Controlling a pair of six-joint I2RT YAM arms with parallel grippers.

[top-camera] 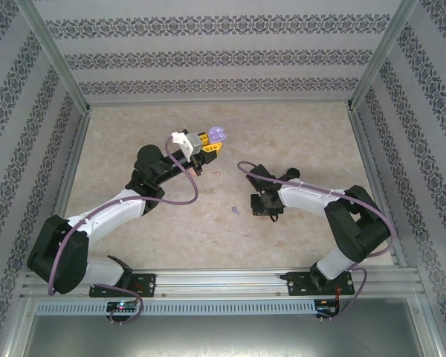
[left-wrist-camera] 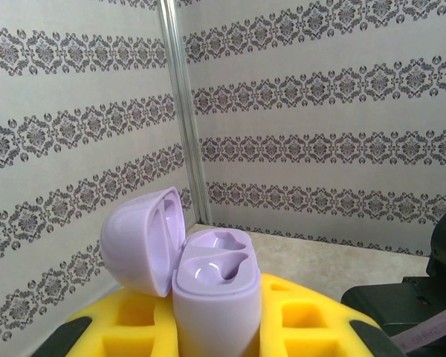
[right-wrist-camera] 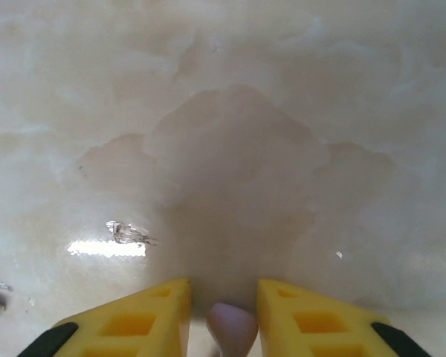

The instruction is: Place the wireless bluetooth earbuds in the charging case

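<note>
A lilac charging case (left-wrist-camera: 212, 294) stands upright in the left gripper (top-camera: 210, 143), pinched by its lower body between the two yellow fingers (left-wrist-camera: 312, 316), the claw closed tight on it. The case's lid (left-wrist-camera: 143, 239) is hinged open and tips back to the left in the wrist view, baring two glossy hollows in the top of the body. Seen from above, the left arm reaches toward the middle of the far half of the marbled beige table (top-camera: 305, 134), with the case at its tip.

The right gripper (top-camera: 266, 204) hangs near the centre of the table, well apart from the case, with its fingers pointing down. Its wrist camera looks straight at the surface, where the gripper's own shadow spreads ahead of it. The yellow fingertips (right-wrist-camera: 167, 305) stand a narrow gap apart, and a small pale rounded piece (right-wrist-camera: 233, 327) sits in that gap. The piece is pinkish-lilac, blurred and cut off by the lower edge. It lies close against one tip with a sliver of space at the other. The claw is not pinching it but merely standing around it.

One tiny purple earbud (top-camera: 234, 211) lies on the table just beside the right gripper in the overhead view — on the side nearer the left arm, apart from the fingers and well short of the case. Walls papered in grey floral bands (top-camera: 223, 59) close in the table on three sides.
</note>
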